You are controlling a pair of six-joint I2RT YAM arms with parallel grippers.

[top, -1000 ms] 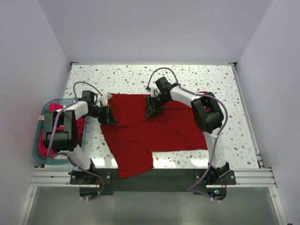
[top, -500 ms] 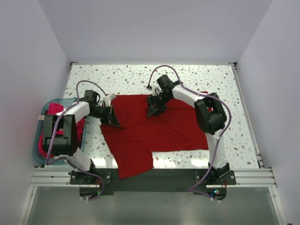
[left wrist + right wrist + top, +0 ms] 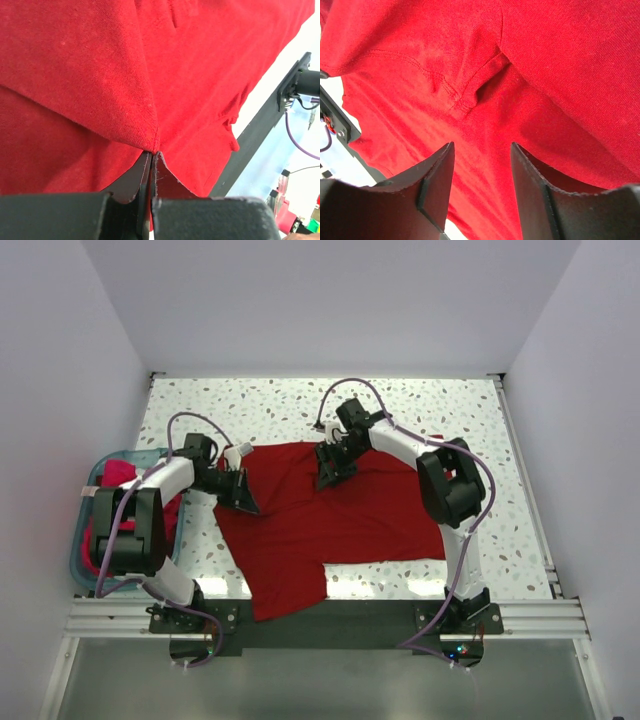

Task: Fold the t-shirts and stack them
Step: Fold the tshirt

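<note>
Crimson t-shirt (image 3: 340, 525), spread across the table between the two grippers, one part reaching over the near edge. Left gripper (image 3: 151, 155) is clenched on a raised flap of the crimson t-shirt at its left side; the cloth peaks directly at the fingertips and falls away beyond them. Right gripper (image 3: 482, 150) hovers with jaws apart, grasping nothing, a stitched seam and small pucker lying just ahead of its fingers.

Progress, as judged: early. The first fold appears well along, the garment's far side already lying doubled over its body; no folded shirt or stack is visible anywhere. Brighter pinkish-red shirts (image 3: 118, 472) lie bunched in the teal basket (image 3: 78, 570), outboard of the left gripper, and seemingly await their turn.

Surface: white table (image 3: 430, 410) with dark speckles, bare beyond the right gripper. An aluminium rail (image 3: 330, 618) carries the arm bases. Plain pale walls (image 3: 330, 300) enclose three sides.
</note>
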